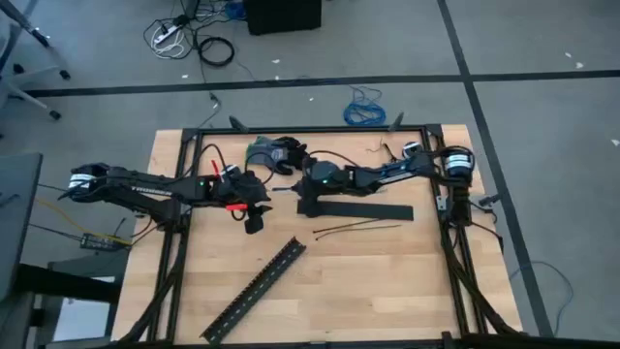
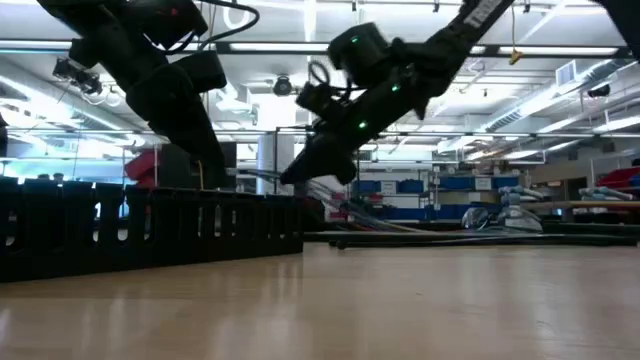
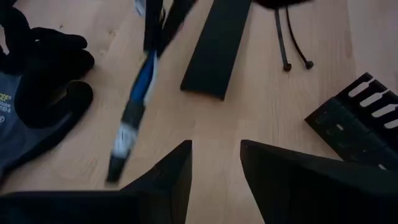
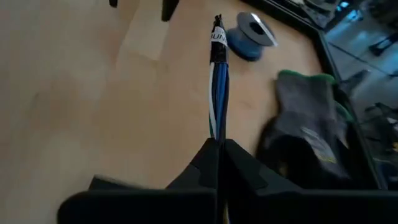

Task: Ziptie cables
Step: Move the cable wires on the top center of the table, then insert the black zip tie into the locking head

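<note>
My right gripper (image 4: 219, 149), clenched on the thin blue, white and dark bundled cables (image 4: 217, 93), holds them above the table's middle. My left gripper (image 3: 214, 165) hovers released nearby — next, a ziptie must be looped around.

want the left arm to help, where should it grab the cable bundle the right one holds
Grip the cables mid-length, short of the labelled tip. The right end effector is shut partway along the bundle, so the labelled end sticks out straight above the table. The open left end effector should come across it.
</note>
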`<state>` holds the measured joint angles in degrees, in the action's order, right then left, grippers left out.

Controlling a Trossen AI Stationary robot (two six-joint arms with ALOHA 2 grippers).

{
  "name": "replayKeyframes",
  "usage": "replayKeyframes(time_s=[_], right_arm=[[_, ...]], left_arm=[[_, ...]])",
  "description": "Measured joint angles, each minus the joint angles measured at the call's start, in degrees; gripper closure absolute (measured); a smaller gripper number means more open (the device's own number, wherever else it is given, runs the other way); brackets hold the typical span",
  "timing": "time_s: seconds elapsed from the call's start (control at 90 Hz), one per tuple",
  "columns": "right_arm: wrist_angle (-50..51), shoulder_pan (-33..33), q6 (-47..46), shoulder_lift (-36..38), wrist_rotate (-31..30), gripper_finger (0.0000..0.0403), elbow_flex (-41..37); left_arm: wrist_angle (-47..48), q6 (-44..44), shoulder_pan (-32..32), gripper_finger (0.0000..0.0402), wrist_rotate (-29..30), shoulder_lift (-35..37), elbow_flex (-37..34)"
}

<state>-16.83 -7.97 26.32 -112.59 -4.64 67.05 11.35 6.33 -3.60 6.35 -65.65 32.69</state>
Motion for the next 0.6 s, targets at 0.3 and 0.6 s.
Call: replayKeyframes(time_s=[0.3, 0.6], right_arm=[[15.8, 0.7, -6.4, 3.1, -0.2, 0.0272, 6.5], [48.5, 6.2, -17.4, 15.7, -7.2, 0.0193, 7.1]], left_arm=[[-0.1, 1.7, 0.0, 0.027, 0.0, 0.0, 0.0], [-0.2, 3.1, 0.0, 0.027, 0.0, 0.0, 0.0]])
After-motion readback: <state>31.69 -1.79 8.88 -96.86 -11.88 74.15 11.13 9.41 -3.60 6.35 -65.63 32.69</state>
